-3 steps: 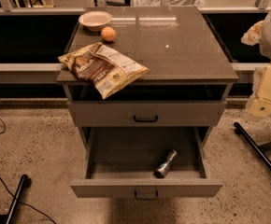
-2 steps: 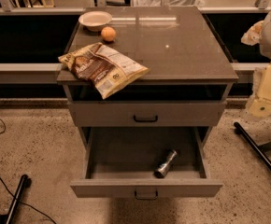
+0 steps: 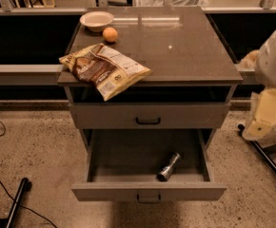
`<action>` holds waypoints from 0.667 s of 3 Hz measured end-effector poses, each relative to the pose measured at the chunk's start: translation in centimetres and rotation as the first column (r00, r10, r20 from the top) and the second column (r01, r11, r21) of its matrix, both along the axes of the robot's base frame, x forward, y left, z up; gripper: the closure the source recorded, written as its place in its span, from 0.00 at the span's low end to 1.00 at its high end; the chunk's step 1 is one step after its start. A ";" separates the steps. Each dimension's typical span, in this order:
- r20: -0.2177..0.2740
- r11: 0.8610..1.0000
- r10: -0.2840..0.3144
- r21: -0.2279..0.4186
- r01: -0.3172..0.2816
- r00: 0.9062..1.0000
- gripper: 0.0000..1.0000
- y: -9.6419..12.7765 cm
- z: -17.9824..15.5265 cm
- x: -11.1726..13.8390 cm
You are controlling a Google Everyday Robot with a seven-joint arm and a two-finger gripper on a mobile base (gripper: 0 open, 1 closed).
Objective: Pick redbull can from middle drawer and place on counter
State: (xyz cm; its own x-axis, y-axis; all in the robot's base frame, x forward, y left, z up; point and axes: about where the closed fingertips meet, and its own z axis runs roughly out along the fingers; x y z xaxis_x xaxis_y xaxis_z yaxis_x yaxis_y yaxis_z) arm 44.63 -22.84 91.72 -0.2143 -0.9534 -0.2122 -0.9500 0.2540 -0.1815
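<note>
One redbull can [image 3: 169, 166] in middle drawer [image 3: 128, 156], far from end effector [image 3: 265, 114], grip open.

Hand [image 3: 265, 114] lower than before (right of the counter [image 3: 176, 42], above its level)

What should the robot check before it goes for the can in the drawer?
1. Middle drawer pulled open: ok.
2. Redbull can in sight, lying on its side in the drawer: ok.
3. Gripper above the can: not ok, it hangs right of the cabinet.
4. Free spot on the counter, right of the chip bag: ok.
5. Gripper ready to grab: ok.
</note>
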 end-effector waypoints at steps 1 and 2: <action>-0.075 0.998 0.057 0.044 -0.054 0.995 0.00 -2.4 -11.3 -1.4; -0.109 0.982 0.153 0.130 -0.139 0.982 0.00 -3.9 -16.1 -2.7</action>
State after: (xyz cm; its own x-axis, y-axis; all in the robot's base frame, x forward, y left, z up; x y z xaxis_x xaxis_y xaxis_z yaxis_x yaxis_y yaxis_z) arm 41.89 -26.74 75.65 -0.1052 -0.9448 -0.3102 -0.9913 0.1242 -0.0423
